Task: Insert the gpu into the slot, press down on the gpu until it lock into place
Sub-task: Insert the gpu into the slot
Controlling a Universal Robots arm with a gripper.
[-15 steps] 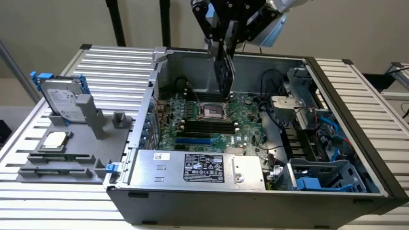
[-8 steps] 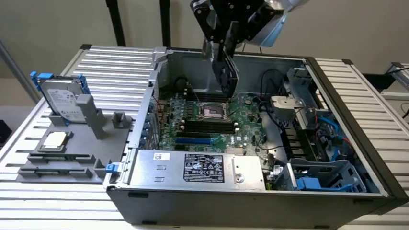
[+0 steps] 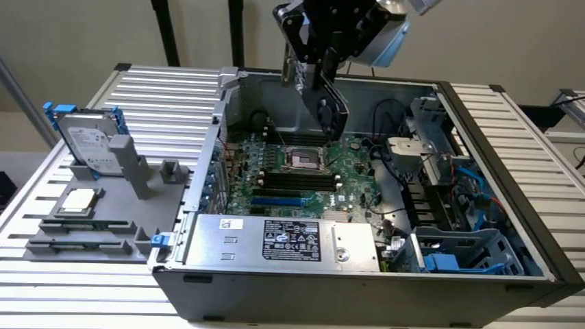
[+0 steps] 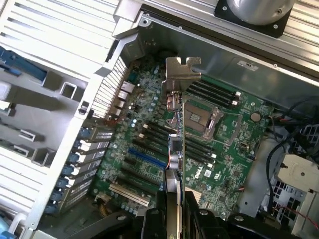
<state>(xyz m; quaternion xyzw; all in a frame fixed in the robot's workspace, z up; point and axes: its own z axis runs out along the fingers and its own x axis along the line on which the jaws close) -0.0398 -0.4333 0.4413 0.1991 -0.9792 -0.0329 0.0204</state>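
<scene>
End effector (image 4: 174, 211) is clamped on the green circuit-board gpu card (image 3: 332, 110), dangling edge-down over the open grey computer case (image 3: 366, 282) holding the long blue plastic slot (image 3: 279, 203).

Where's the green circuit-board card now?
Exterior view: the hand holds the green circuit-board card above the open grey computer case, near its square silver socket.

**Gripper (image 3: 322, 83) clamped on the gpu (image 3: 333, 113) above the computer case (image 3: 366, 295)**

The arm comes down from overhead, its wrist above the case's open side and towards the wall farthest from the exterior camera. The gripper points downward into the case at a slight tilt. Its jaws are closed on the gpu's upper edge. Seen from the wrist, the black fingers (image 4: 199, 221) flank the gpu on either side, clear of the case's interior.
</scene>
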